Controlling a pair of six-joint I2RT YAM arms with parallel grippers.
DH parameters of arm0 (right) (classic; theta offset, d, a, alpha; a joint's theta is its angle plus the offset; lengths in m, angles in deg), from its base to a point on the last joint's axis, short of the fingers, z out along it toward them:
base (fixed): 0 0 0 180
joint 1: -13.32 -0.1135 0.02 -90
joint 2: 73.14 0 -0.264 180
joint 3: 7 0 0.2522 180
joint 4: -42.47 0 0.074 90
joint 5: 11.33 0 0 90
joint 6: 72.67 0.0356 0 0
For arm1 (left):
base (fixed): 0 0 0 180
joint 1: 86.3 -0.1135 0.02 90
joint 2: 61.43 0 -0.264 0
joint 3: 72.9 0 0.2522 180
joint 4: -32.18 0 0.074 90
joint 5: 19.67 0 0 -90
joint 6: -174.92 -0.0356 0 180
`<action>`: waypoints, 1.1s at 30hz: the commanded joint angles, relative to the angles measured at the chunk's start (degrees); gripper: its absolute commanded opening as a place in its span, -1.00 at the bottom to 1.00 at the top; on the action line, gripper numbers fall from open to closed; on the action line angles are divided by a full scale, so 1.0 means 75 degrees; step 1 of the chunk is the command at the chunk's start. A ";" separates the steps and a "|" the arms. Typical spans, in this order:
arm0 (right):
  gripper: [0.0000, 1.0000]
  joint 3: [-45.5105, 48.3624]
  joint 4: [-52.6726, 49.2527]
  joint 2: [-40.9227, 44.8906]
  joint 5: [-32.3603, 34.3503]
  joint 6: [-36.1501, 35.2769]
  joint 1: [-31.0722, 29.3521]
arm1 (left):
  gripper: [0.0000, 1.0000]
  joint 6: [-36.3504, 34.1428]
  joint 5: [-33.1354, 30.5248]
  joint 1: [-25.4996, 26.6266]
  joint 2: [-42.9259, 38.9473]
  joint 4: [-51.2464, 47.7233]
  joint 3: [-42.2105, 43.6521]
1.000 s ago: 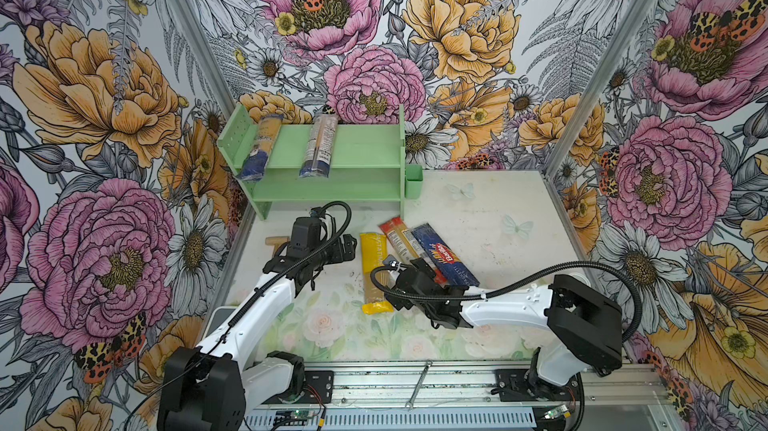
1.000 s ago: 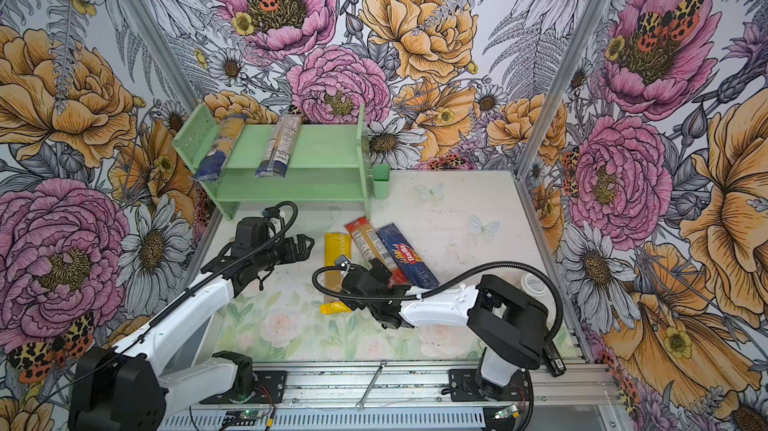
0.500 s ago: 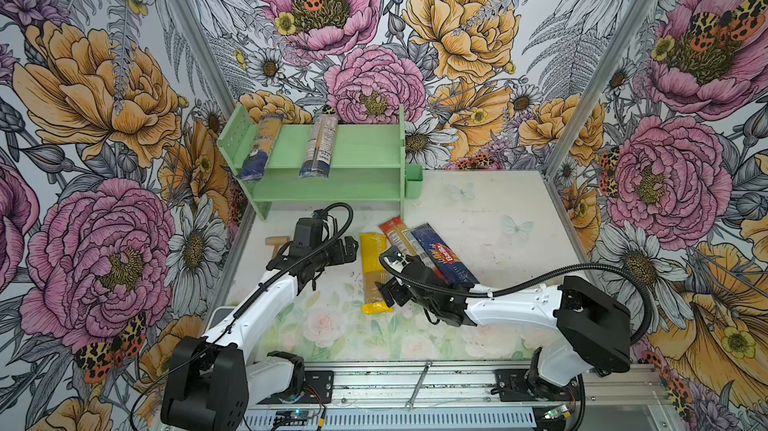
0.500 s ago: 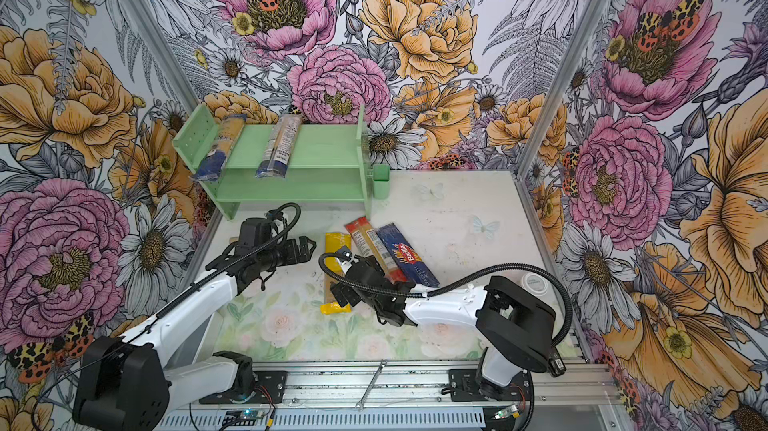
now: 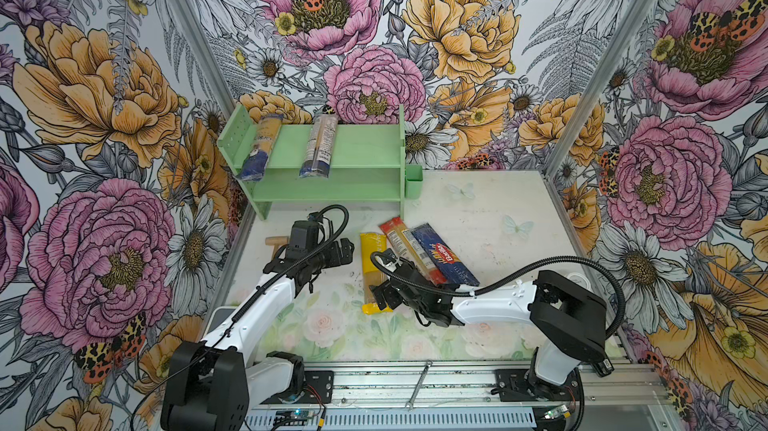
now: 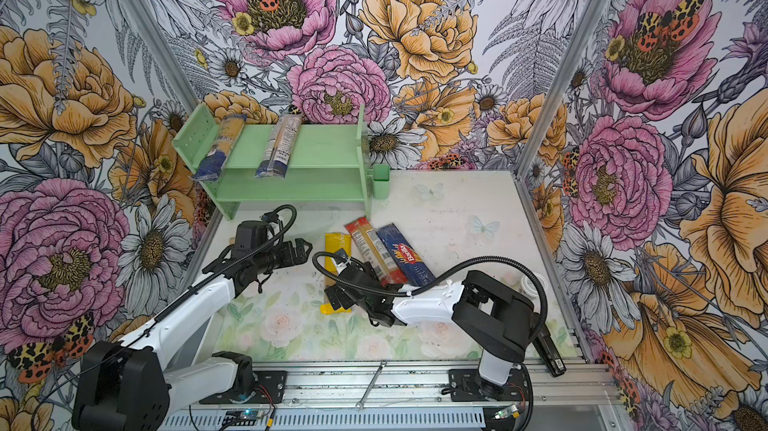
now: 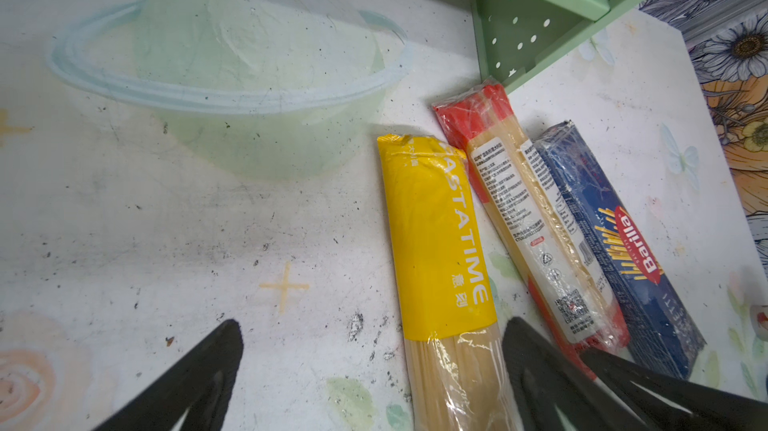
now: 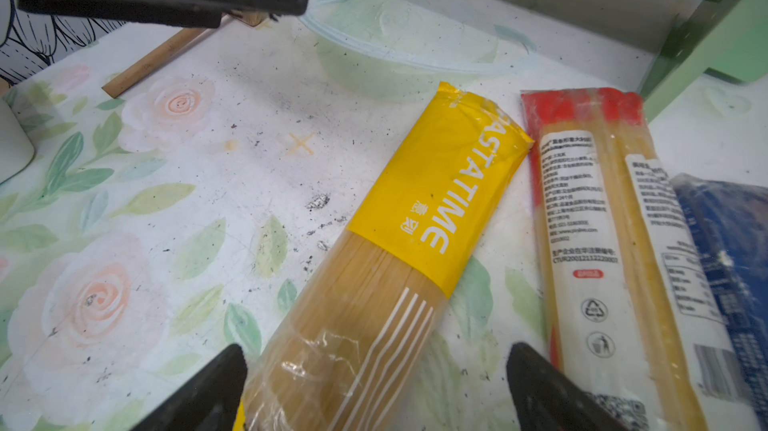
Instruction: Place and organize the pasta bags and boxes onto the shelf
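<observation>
— Straddling which pack?
— The yellow bag (image 5: 370, 256), on the table (image 5: 478, 217); my right gripper (image 8: 374, 362) spans its near end, jaws spread, nothing pinched; its length runs toward the shelf (image 5: 357, 146); my left gripper (image 5: 348, 251), spread too, hovers beside.

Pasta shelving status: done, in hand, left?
Done: two blue-ended bags lie on the shelf, top tier. In hand: nothing gripped; the right end effector is open astride the clear end of the yellow bag, the left end effector open nearby. Left: yellow bag, red-ended bag and Barilla box, all on the table.
</observation>
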 commanded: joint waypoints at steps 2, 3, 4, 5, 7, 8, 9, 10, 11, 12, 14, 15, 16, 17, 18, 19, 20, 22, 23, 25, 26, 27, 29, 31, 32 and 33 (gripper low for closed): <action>0.99 -0.0271 0.0022 -0.0130 0.0241 0.0165 -0.0083 | 0.98 -0.0093 0.0227 -0.0091 -0.0172 0.0087 0.0191; 0.99 -0.0264 -0.0016 -0.0124 0.0281 0.0139 -0.0072 | 0.97 -0.0097 0.0223 -0.0093 -0.0183 0.0086 0.0210; 0.99 -0.0269 -0.0063 -0.0108 0.0344 0.0104 -0.0073 | 0.98 -0.0090 0.0222 -0.0093 -0.0203 0.0081 0.0230; 0.99 -0.0275 -0.0158 -0.0101 0.0435 0.0053 -0.0081 | 0.97 -0.0081 0.0219 -0.0092 -0.0195 0.0084 0.0245; 0.99 -0.0320 -0.0439 -0.0052 0.0651 -0.0043 -0.0082 | 0.98 -0.0078 0.0215 -0.0087 -0.0197 0.0093 0.0266; 0.99 -0.0341 -0.0615 -0.0019 0.0770 -0.0127 -0.0073 | 0.98 -0.0086 0.0221 -0.0085 -0.0199 0.0093 0.0277; 0.99 -0.0344 -0.0761 0.0020 0.0867 -0.0227 -0.0077 | 0.98 -0.0071 0.0223 -0.0093 -0.0201 0.0093 0.0280; 0.99 -0.0355 -0.0930 0.0063 0.1012 -0.0324 -0.0082 | 0.97 -0.0072 0.0238 -0.0093 -0.0191 0.0104 0.0276; 1.00 -0.0345 -0.1123 0.0109 0.1122 -0.0427 -0.0077 | 0.98 -0.0071 0.0239 -0.0092 -0.0183 0.0104 0.0287; 0.99 -0.0358 -0.1351 0.0170 0.1248 -0.0568 -0.0080 | 0.98 -0.0067 0.0244 -0.0093 -0.0187 0.0106 0.0287; 0.99 -0.0286 -0.1711 0.0343 0.1543 -0.0813 -0.0079 | 0.98 -0.0065 0.0240 -0.0091 -0.0184 0.0110 0.0299; 0.99 -0.0200 -0.1820 0.0475 0.1721 -0.0859 -0.0079 | 0.98 -0.0074 0.0233 -0.0093 -0.0177 0.0110 0.0309; 0.99 -0.0053 -0.1846 0.0656 0.1827 -0.0902 -0.0073 | 0.98 -0.0063 0.0233 -0.0093 -0.0174 0.0117 0.0321; 0.99 0.0074 -0.1852 0.0818 0.1926 -0.0902 -0.0063 | 0.98 -0.0069 0.0241 -0.0092 -0.0171 0.0122 0.0328; 0.99 0.0226 -0.1846 0.0987 0.1977 -0.0896 -0.0038 | 0.98 -0.0063 0.0234 -0.0089 -0.0167 0.0127 0.0334; 0.99 0.0333 -0.1852 0.1119 0.1948 -0.0886 -0.0026 | 0.98 -0.0068 0.0226 -0.0093 -0.0147 0.0139 0.0345; 1.00 0.0422 -0.1858 0.1198 0.1902 -0.0889 -0.0023 | 0.98 -0.0051 0.0240 -0.0091 -0.0131 0.0148 0.0345; 0.99 0.0530 -0.1869 0.1261 0.1750 -0.0883 -0.0017 | 0.98 -0.0026 0.0236 -0.0091 -0.0102 0.0183 0.0368; 0.99 0.0554 -0.1866 0.1232 0.1674 -0.0867 -0.0032 | 0.97 -0.0021 0.0236 -0.0084 -0.0090 0.0197 0.0375; 0.99 0.0589 -0.1858 0.1090 0.1447 -0.0871 -0.0078 | 0.98 -0.0023 0.0207 -0.0086 -0.0066 0.0221 0.0392; 0.99 0.0601 -0.1858 0.1022 0.1360 -0.0883 -0.0104 | 0.98 -0.0015 0.0199 -0.0093 -0.0057 0.0229 0.0392; 0.99 0.0604 -0.1852 0.0933 0.1248 -0.0906 -0.0129 | 0.98 -0.0012 0.0198 -0.0086 -0.0059 0.0232 0.0392; 0.98 0.0592 -0.1814 0.0790 0.1022 -0.1057 -0.0216 | 0.98 -0.0026 0.0208 -0.0089 -0.0055 0.0223 0.0381; 0.98 0.0604 -0.1699 0.0665 0.0824 -0.1282 -0.0343 | 0.98 -0.0018 0.0210 -0.0095 -0.0053 0.0222 0.0380; 0.98 0.0604 -0.1662 0.0615 0.0776 -0.1365 -0.0382 | 0.98 -0.0015 0.0213 -0.0104 -0.0051 0.0225 0.0369; 0.98 0.0572 -0.1658 0.0537 0.0741 -0.1422 -0.0432 | 0.98 -0.0015 0.0221 -0.0103 -0.0043 0.0222 0.0369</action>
